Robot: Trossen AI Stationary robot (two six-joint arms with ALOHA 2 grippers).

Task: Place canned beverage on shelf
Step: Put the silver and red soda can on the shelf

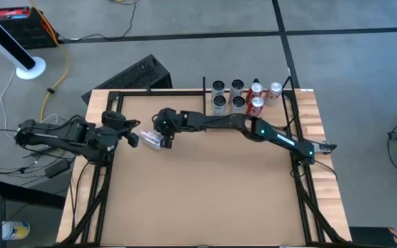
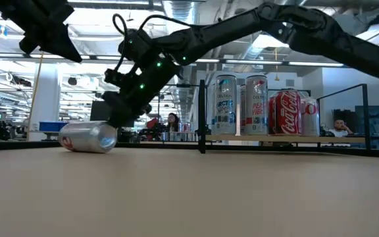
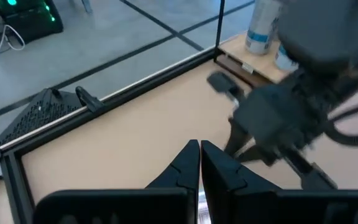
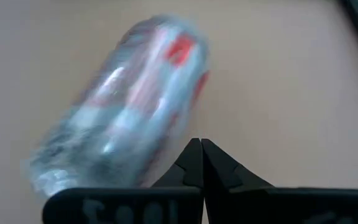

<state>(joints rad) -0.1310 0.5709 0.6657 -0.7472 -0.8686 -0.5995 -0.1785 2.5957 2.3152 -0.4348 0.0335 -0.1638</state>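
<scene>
At the table's left the left gripper (image 1: 133, 136) waited, fingers pressed together. Just right of it a silver can (image 1: 152, 140) lay on its side, the right gripper (image 1: 165, 137) pinched closed beside it, empty. The shelf (image 1: 307, 103) stood far right, holding upright cans (image 1: 227, 96).

The right arm stretches from the right side across toward the far left, its right gripper (image 1: 165, 135) angled down, fingers (image 4: 199, 163) pressed together. The left gripper (image 1: 131, 136) sits at the left edge, fingers (image 3: 197, 168) closed.
</scene>
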